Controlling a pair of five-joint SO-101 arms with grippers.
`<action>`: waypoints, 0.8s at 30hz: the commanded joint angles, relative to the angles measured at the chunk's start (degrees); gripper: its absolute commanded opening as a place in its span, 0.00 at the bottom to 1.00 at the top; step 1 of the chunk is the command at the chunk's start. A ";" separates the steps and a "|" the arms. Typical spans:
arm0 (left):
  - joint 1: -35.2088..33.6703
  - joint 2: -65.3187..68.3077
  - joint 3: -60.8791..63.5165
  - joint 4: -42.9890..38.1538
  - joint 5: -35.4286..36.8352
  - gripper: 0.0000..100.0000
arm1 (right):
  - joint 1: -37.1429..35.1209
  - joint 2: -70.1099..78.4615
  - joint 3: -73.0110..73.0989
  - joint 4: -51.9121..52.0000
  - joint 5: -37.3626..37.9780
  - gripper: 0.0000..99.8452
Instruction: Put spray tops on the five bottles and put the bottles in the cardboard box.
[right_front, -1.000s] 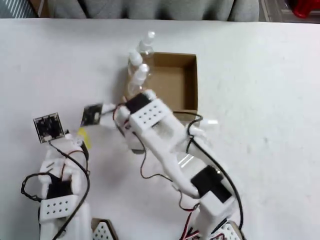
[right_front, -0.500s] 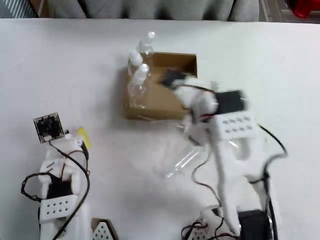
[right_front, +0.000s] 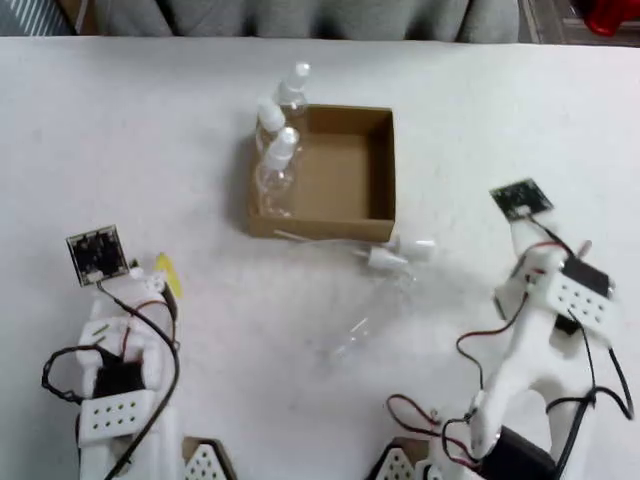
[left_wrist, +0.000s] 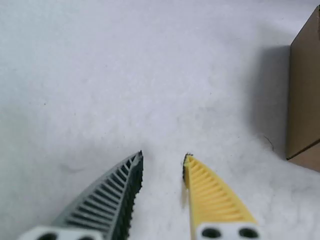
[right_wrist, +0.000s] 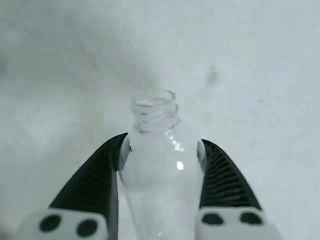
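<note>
**Held item.** The right gripper (right_wrist: 162, 142) was closed on a clear plastic bottle (right_wrist: 159, 175), with one black ribbed finger against each shoulder. The bottle's long axis ran in line with the fingers. Its open threaded neck pointed away from the wrist, and no spray top was fitted. Whether the bottle stood upright or tilted could not be told. In the high view the right arm (right_front: 548, 305) stood at the right side of the white table (right_front: 140, 120), well apart from the brown cardboard box (right_front: 382, 170).

**Parts to be fitted.** Two loose white spray tops (right_front: 385, 258) lay on the table just in front of the box's near right corner, between the two arms. One thin dip tube trailed along the box's front wall. From the held bottle they lay toward the box and the left arm's side.

**Other arm.** The left gripper (left_wrist: 162, 156), with one grey finger and one yellow, was narrowly parted with nothing between its fingers. It was over bare table, with a corner of the box nearby.

**Assessment.** The right arm was nearer the tops but occupied, so in my judgement fetching a top fell to the empty left gripper — then aligning its tube with the open neck.

**Progress.** Three capped clear bottles (right_front: 276, 150) stood along the box's left wall. A faint clear form (right_front: 355, 328) lay nearer the arms — possibly another bottle, too indistinct to confirm.
</note>
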 joint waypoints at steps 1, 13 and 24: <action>-0.22 -0.84 -0.09 -0.26 0.26 0.08 | 2.86 -1.89 1.76 -4.70 2.55 0.17; -0.40 -0.84 -0.09 -0.26 0.26 0.08 | 3.38 -2.15 5.01 -7.69 8.00 0.28; -0.40 -0.84 -0.09 -0.26 0.26 0.08 | 8.75 -2.42 -3.16 9.71 14.86 0.28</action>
